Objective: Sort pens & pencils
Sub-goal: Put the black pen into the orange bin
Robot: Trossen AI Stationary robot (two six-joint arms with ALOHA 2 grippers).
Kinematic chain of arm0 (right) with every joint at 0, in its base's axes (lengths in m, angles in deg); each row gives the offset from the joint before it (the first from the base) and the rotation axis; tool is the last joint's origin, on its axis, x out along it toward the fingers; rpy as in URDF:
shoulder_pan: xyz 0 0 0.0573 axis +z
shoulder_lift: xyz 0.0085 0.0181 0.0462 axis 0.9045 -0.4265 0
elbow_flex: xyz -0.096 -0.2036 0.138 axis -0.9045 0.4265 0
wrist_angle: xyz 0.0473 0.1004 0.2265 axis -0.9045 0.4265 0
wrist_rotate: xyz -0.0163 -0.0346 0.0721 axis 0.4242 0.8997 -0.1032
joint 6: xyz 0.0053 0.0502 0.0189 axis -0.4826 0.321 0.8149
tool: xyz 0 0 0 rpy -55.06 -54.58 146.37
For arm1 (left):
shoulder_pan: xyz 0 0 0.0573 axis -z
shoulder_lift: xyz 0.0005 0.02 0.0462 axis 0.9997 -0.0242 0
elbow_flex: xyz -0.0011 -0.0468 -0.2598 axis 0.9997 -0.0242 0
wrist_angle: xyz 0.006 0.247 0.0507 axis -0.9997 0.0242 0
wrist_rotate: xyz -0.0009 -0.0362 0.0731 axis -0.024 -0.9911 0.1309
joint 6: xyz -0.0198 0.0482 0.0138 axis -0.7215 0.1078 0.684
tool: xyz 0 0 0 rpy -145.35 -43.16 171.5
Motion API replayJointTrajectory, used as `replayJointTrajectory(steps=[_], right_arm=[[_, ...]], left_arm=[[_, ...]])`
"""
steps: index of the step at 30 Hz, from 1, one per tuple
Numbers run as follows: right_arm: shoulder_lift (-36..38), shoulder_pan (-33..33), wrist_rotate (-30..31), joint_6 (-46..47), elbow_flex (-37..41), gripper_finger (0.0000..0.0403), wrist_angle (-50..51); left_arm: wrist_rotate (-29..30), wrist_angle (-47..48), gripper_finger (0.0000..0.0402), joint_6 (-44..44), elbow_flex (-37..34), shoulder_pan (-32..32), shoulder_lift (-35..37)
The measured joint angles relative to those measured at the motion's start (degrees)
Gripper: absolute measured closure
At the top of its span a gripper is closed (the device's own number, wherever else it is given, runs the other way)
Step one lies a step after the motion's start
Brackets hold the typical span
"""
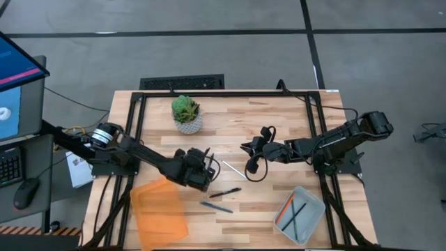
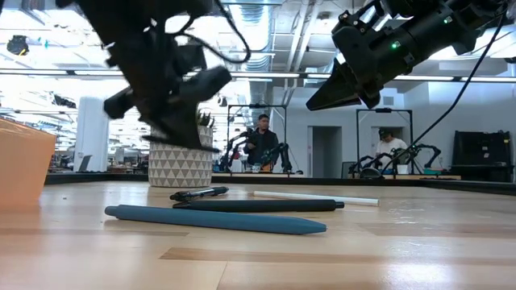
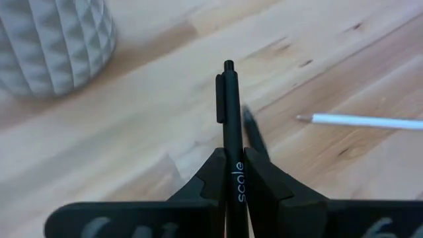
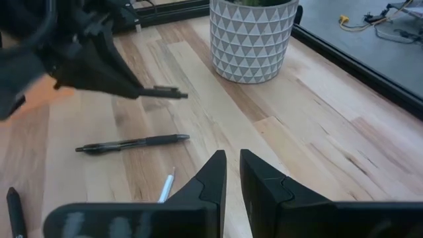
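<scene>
My left gripper (image 1: 204, 167) hangs above the table's middle, shut on a black pen (image 3: 229, 106) whose clip end sticks out past the fingertips. My right gripper (image 4: 231, 157) hovers to its right (image 1: 246, 148), a narrow gap between its fingers and nothing in it. A white pencil (image 1: 233, 169) lies flat on the wood between the two grippers. Nearer the front edge lie a black pen (image 1: 225, 193) and a blue pen (image 1: 217, 207). A grey tray (image 1: 315, 202) at the front right holds an orange and a dark pencil. An orange tray (image 1: 160, 213) sits at the front left. My left gripper pinches the black pen's barrel (image 3: 235, 173) between its two fingers. The pen lies along the fingers, its clip end (image 3: 223, 92) pointing on beyond them. The fingers slant down from the table's left. The pen (image 4: 165, 92) is lifted clear of the wood.
A potted plant in a white patterned pot (image 1: 187, 116) stands at the back of the table, just beyond my left gripper. A black frame (image 1: 317, 125) borders the table. Bare wood lies around the loose pens.
</scene>
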State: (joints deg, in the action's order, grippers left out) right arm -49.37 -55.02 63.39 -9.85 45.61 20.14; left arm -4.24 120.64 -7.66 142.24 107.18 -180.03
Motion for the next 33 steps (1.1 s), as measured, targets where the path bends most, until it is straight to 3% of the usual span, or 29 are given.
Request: replayJointTrajectory(steps=[10,20,26,33], right_arm=[[0.0,0.0,0.0,4.7,0.0,0.0336,-0.4],[0.0,1.7,-0.7,15.2,0.0,0.0336,1.8],[0.0,3.4,-0.2,15.8,0.0,0.0336,-0.5],[0.0,3.3,0.0,15.8,0.0,0.0336,-2.7]], left_arm=[[-4.4,1.8,0.0382,23.4,0.0,-6.3,13.5],[-20.2,11.3,0.0382,38.6,0.0,-13.6,23.4],[-26.2,13.5,0.0382,44.1,0.0,-12.0,24.5],[-30.2,14.3,0.0382,43.8,0.0,-7.0,24.5]])
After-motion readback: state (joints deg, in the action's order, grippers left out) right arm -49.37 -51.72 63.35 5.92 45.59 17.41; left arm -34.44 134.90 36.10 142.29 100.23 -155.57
